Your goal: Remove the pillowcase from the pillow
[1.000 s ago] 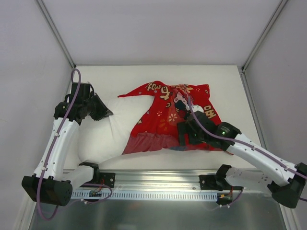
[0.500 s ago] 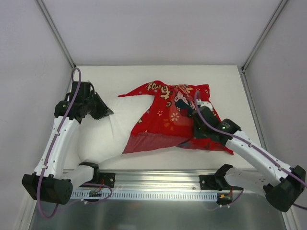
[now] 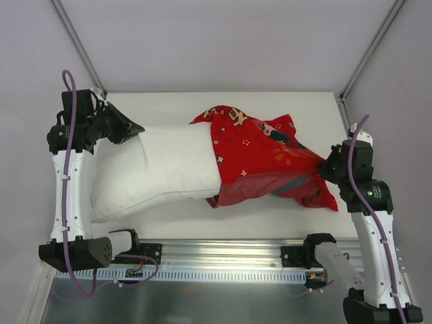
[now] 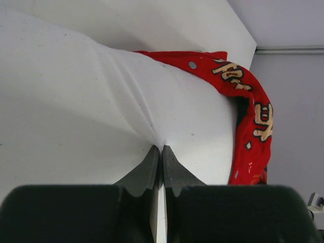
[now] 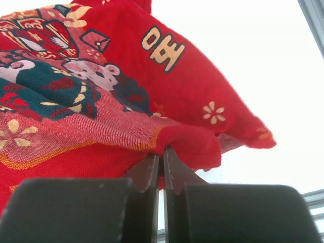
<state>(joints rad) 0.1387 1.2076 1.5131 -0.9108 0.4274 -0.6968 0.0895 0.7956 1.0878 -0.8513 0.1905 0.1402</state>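
Fabric pinched, left hand pillow, right hand pillowcase

The arms pulled apart, drawing the pillowcase partway off the pillow.

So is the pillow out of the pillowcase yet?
Partly in. Most of the pillow lies bare, but its right end is inside the pillowcase. The left end effector pinches the pillow, the right end effector the pillowcase.
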